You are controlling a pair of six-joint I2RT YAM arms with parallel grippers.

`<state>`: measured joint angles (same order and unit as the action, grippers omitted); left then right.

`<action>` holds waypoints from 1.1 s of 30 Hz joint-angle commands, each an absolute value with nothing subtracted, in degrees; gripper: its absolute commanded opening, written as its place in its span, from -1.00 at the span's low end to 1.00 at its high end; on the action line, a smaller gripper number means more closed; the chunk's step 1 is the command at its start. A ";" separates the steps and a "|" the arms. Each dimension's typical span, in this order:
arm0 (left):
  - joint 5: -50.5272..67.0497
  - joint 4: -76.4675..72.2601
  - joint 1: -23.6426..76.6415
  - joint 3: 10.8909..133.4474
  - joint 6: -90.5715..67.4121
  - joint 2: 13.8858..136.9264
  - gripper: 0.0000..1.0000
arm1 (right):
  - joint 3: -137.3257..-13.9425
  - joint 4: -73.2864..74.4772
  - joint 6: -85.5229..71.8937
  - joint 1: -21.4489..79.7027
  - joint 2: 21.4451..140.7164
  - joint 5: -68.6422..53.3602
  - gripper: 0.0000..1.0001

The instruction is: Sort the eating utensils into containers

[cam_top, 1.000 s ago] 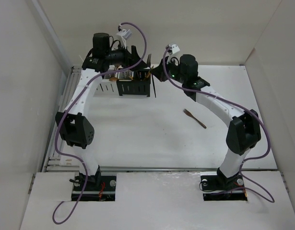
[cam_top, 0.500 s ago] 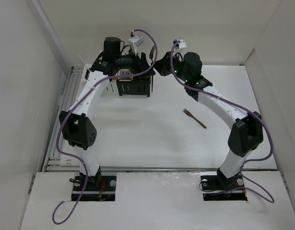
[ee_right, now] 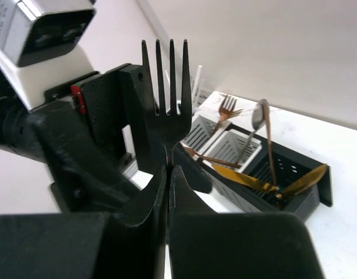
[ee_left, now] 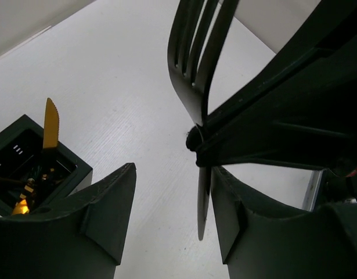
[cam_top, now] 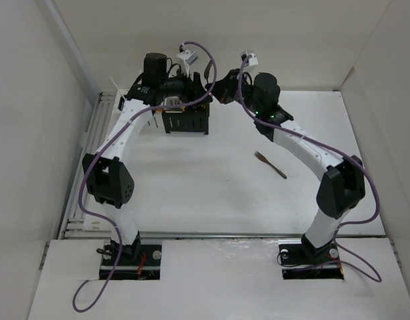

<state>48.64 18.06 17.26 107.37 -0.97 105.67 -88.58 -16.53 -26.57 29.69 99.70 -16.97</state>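
Note:
My right gripper (ee_right: 168, 174) is shut on a black fork (ee_right: 166, 93), which it holds upright with the tines up. In the left wrist view the fork's handle (ee_left: 202, 209) hangs between the fingers (ee_left: 105, 215) of my left gripper (ee_left: 172, 215), close to the right-hand one. A gap still shows beside the handle, so the left jaws stand open. Both grippers meet above the table just right of the containers (cam_top: 186, 122). The black caddy (ee_left: 24, 168) holds a gold knife (ee_left: 49, 125). The white caddies (ee_right: 224, 142) hold a copper fork (ee_right: 227, 107) and a spoon (ee_right: 259, 116).
Another copper fork (cam_top: 270, 165) lies on the table under my right arm's forearm. The containers stand near the back wall and the left rail (cam_top: 98, 127). Purple cables (cam_top: 211, 67) loop above both wrists.
My left gripper swung right and its jaws narrowed around the fork handle. The right gripper carried the black fork up to meet it.

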 commanded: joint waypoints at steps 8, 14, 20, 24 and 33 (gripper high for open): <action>47.29 14.15 17.14 107.14 -1.93 102.83 -0.99 | -90.35 -21.62 -28.39 31.82 99.58 -17.93 -1.00; 36.58 14.77 16.53 107.14 0.00 102.83 -1.00 | -92.02 -21.62 -28.39 31.82 101.24 -20.13 -0.37; 17.43 13.54 14.07 110.47 6.49 103.36 -1.00 | -90.98 -21.62 -27.86 28.49 101.25 -21.10 1.00; 10.91 9.68 11.96 112.58 8.78 104.68 -1.00 | -88.17 -21.62 -27.33 26.11 98.97 -21.09 1.00; 2.03 -16.15 7.56 103.64 10.98 111.97 -1.00 | -83.59 -21.62 -23.12 22.07 96.51 -21.09 1.00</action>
<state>6.50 -3.18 8.45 106.89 8.78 109.62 -84.23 -18.48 -25.08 22.57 100.09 -20.14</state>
